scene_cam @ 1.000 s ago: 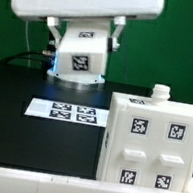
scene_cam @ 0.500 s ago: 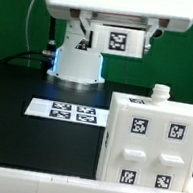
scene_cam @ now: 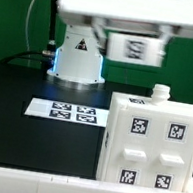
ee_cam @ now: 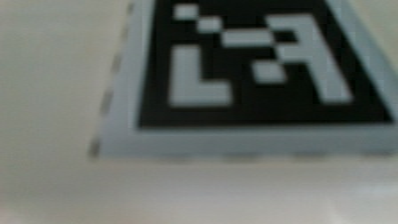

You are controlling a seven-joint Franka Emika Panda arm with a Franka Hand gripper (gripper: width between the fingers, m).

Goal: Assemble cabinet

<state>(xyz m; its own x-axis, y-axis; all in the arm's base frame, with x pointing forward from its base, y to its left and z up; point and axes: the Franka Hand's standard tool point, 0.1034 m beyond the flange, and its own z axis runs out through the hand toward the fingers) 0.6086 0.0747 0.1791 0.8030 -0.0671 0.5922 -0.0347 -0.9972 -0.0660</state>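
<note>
The cabinet [scene_cam: 153,144] is a large white box standing at the front of the exterior view's right. Its panelled front face carries several square tags, and a small round peg [scene_cam: 161,93] sticks up from its top. The arm's white body [scene_cam: 129,9] fills the top of the exterior view, high above the table. A white tagged piece [scene_cam: 138,51] hangs under it, above and behind the cabinet. My gripper's fingers show in the exterior view, at either side of this piece. The wrist view is filled by a blurred black-and-white tag [ee_cam: 258,65] on a pale surface, very close.
The marker board [scene_cam: 70,112] lies flat on the black table, to the exterior view's left of the cabinet. The robot's white base [scene_cam: 78,59] stands behind it with cables on its left. A pale edge runs along the table's front.
The arm's body and the tagged piece under it have swung toward the exterior view's right and now sit above the cabinet's side. The cabinet and the marker board have not moved.
</note>
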